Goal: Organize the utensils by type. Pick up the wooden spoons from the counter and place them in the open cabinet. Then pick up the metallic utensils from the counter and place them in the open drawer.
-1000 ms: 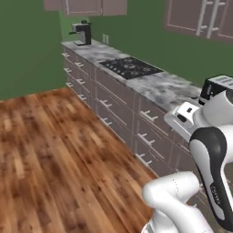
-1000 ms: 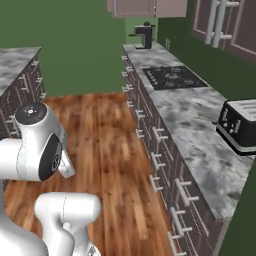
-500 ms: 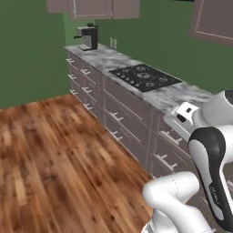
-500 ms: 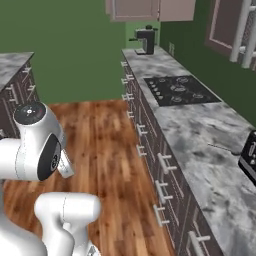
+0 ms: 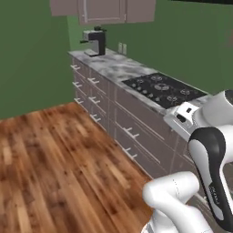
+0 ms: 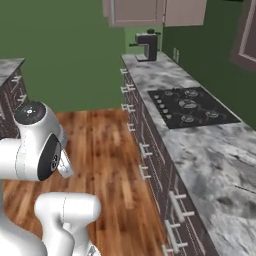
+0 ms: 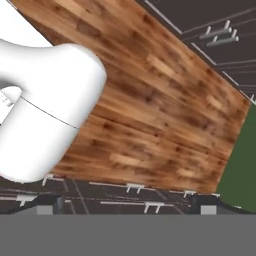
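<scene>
Wooden floor [image 5: 54,159] occupies the left of the scene; no utensil lies on it. To its right runs the desk [image 6: 200,150], a long marbled top over mauve-brown drawer fronts [image 5: 136,132], every front in sight closed. At the far end of the desk stands a coffee machine [image 5: 94,42] beneath an open wall cabinet [image 5: 102,10]. Nearer along the top sits a black hob [image 6: 192,106].

Task status, as a judgement: nothing appears done. No wooden spoon and no metallic utensil can be identified with confidence. A thin dark line [image 6: 245,189] at the near right edge of the desk in the right base view may be one of them, but it is too small to tell. The open cabinet but not the open drawer is in sight from this position. All four placements therefore look outstanding, and the base seems not yet positioned at the work area.

Arm pose: the arm is folded close above the base, elbow raised, not reaching toward the desk. The hand camera looks down over floor and drawer fronts. The hand [image 7: 125,206] shows its two dark fingertips [image 7: 47,205] set wide apart at the bottom edge, spread and with nothing between them.
</scene>
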You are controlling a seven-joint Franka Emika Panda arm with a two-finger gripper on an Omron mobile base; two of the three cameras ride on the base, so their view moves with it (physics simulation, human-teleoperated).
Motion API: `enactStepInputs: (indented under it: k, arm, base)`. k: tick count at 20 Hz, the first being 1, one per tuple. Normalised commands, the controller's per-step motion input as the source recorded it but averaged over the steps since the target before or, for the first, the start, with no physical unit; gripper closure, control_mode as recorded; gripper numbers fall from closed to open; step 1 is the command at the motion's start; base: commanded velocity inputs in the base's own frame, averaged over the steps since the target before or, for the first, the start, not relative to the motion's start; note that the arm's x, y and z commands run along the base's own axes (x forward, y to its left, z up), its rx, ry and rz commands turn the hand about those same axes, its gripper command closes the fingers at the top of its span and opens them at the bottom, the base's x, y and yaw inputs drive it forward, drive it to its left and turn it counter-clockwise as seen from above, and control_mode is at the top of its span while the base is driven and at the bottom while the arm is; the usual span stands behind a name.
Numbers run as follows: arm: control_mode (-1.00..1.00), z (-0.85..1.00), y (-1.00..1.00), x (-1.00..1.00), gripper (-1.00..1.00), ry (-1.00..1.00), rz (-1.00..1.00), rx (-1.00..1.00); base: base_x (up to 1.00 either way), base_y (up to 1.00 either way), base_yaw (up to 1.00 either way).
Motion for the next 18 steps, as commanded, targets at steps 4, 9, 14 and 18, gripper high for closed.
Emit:
enactStepInputs:
  k: [4, 9, 14, 18]
  arm:
    - [1.00, 0.00, 0.00, 0.00, -1.00, 0.00, 0.00, 0.00]
    - [1.00, 0.00, 0.00, 0.00, -1.00, 0.00, 0.00, 0.00]
    - [1.00, 0.00, 0.00, 0.00, -1.00, 0.00, 0.00, 0.00]
    - [1.00, 0.00, 0.00, 0.00, -1.00, 0.00, 0.00, 0.00]
  base:
    - [1.00, 0.25, -0.10]
    - [1.00, 0.30, -0.13]
    - [1.00, 0.37, -0.16]
    - [0.91, 0.33, -0.19]
